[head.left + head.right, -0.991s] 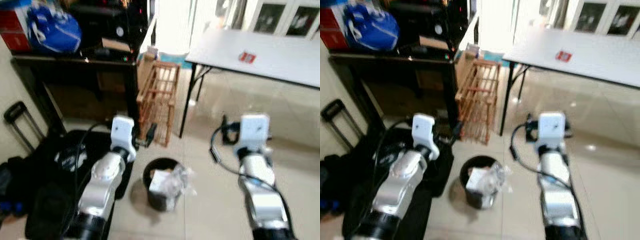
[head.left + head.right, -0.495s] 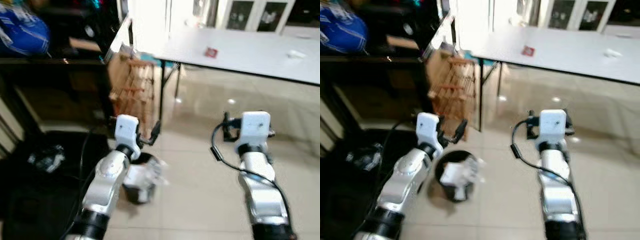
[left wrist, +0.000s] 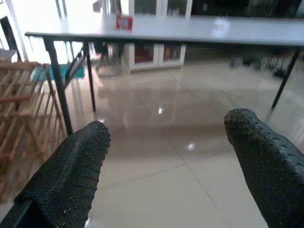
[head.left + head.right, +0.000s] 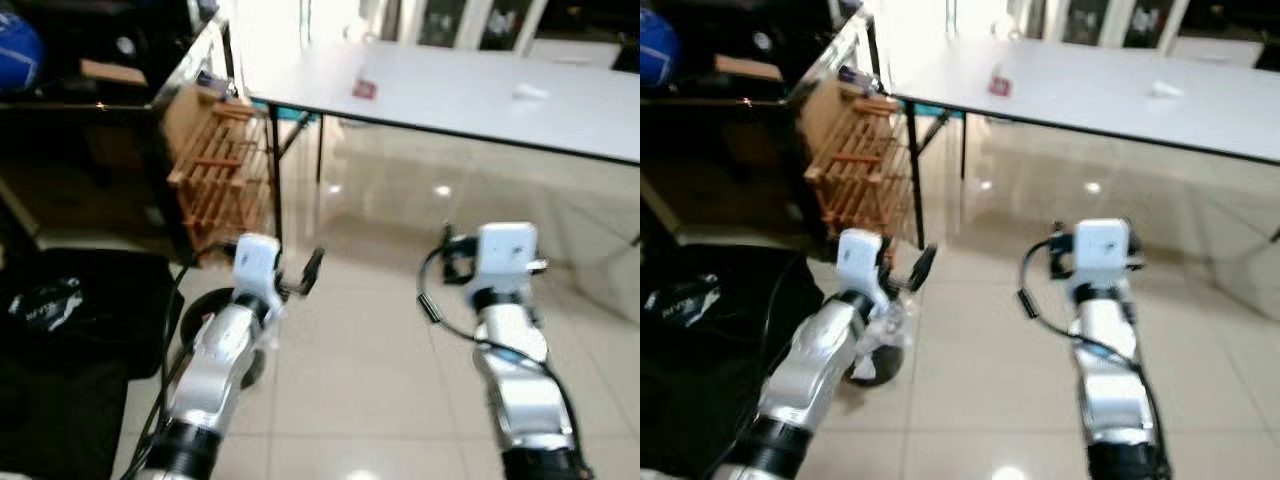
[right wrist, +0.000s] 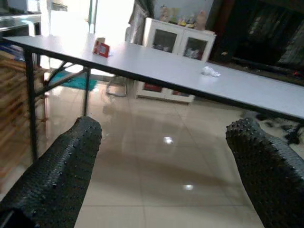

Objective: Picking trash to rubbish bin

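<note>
the round black rubbish bin stands upright on the pale tiled floor, mouth upward, now at the near left and mostly hidden behind the left arm, where a second ago it sat in plain sight between the arms as the view swung right. crumpled white trash lies far right on the long white table, well apart from the bin, with a small red card further left. the left gripper and right gripper hover over bare floor with fingers spread wide and empty, beside a wooden slatted rack.

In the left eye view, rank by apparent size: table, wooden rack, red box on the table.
1. table
2. wooden rack
3. red box

The table and box stand farther off, so true sizes may differ.
</note>
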{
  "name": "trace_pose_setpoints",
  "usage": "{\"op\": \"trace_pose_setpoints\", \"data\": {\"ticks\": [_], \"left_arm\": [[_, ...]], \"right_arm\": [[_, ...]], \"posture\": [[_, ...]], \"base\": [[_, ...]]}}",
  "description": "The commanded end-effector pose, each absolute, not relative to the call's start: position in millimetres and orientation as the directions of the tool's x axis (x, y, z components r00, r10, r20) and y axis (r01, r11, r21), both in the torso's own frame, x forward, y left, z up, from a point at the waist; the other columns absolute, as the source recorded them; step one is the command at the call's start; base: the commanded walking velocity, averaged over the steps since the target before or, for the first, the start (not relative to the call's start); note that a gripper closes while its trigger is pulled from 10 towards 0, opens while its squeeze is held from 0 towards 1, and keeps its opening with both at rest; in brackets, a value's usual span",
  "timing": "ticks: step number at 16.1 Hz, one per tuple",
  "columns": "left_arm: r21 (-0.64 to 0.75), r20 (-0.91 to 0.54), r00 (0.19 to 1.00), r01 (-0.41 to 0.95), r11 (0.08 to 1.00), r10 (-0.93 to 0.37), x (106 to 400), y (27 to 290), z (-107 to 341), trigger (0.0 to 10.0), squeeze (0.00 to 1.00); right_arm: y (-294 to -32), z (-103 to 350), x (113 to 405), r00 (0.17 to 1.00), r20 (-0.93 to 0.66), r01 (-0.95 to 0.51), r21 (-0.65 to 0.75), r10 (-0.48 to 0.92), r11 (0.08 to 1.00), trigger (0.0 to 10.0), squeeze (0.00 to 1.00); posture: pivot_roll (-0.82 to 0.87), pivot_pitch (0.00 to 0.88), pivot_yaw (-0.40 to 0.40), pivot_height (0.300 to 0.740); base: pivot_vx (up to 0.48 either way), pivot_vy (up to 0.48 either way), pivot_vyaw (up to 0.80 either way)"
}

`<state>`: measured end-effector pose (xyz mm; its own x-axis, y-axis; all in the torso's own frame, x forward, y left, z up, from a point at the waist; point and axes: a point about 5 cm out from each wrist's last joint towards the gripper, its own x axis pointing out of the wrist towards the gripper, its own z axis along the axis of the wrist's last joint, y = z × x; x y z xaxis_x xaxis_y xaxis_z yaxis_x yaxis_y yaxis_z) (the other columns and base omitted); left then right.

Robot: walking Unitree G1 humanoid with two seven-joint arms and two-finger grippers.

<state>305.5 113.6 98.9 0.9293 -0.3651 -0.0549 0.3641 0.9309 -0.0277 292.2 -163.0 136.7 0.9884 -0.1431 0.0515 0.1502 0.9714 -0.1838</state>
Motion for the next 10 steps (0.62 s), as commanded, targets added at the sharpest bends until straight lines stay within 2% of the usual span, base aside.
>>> {"op": "trace_pose_setpoints", "data": {"ticks": [1, 4, 10], "left_arm": [[-0.027, -0.032, 0.926, 0.376, 0.926, -0.377, 308.7, 109.2, 104.0, 10.0, 0.0], [-0.028, -0.034, 0.924, 0.381, 0.924, -0.382, 310.9, 107.3, 104.0, 10.0, 0.0], [-0.03, -0.005, 0.915, 0.404, 0.914, -0.404, 313.2, 104.7, 108.5, 10.0, 0.0]], "right_arm": [[-169.0, 139.5, 291.6, 0.986, 0.058, 0.167, -0.19, -0.159, 0.967, 10.0, 0.0], [-169.0, 139.5, 292.1, 0.985, 0.059, 0.171, -0.192, -0.163, 0.966, 10.0, 0.0], [-167.7, 140.8, 296.7, 0.985, 0.067, 0.172, -0.188, -0.162, 0.967, 10.0, 0.0]], "posture": [[-0.07, 0.048, 0.027, 0.74], [-0.07, 0.04, 0.03, 0.74], [-0.07, 0.03, 0.032, 0.74]], "base": [[0.0, -0.458, 0.0], [0.0, -0.454, 0.0], [0.0, 0.0, 0.0]]}}
